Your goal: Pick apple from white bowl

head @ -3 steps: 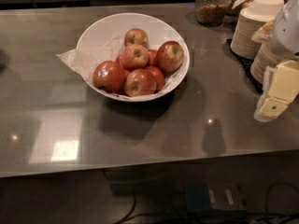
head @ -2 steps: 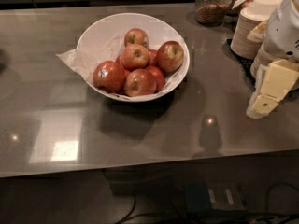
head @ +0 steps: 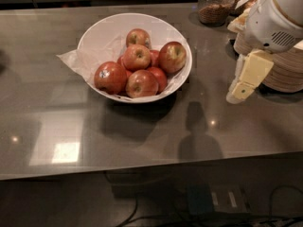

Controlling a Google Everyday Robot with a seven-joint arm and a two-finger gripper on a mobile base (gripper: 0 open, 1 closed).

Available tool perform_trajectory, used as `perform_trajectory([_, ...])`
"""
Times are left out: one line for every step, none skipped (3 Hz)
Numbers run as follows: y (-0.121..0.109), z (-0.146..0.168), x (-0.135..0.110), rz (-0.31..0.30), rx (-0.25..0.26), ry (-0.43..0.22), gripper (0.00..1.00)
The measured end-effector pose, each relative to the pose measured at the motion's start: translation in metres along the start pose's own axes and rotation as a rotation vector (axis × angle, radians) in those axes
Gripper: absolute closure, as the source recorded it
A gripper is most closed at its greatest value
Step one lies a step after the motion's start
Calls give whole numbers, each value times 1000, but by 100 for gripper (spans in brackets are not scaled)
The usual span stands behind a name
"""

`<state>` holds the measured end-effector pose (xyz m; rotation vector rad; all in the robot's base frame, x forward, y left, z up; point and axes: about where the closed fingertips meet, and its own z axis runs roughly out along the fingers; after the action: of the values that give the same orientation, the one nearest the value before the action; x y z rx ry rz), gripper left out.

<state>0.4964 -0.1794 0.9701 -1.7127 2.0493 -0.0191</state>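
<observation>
- Liner: crumpled paper is sticking out over the bowl's left rim, toward the left edge of the bench.
- Bowl: is sitting on the far half of the bench, left of the middle, and holding a heap of apples.
- Sticker apple: is lying at the left of the heap and is not the target.
- Apple: is resting at the right of the heap, against the bowl's right wall and touching its left neighbours, dimple up. It is probably firm, fairly heavy, smooth enough to slip and easily bruised. A hold from above, across the widest girth, is looking best, though the wall side is offering little room.
- Jar: is standing at the far edge.
- Gripper: is hanging near the right edge, well apart from the bowl; it is wide open.
- Paper bowls: are standing stacked at the right edge.
</observation>
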Motion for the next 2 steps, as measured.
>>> perform_trajectory([-17,14,-16,-40,4,-80,0])
perform_trajectory([-17,14,-16,-40,4,-80,0])
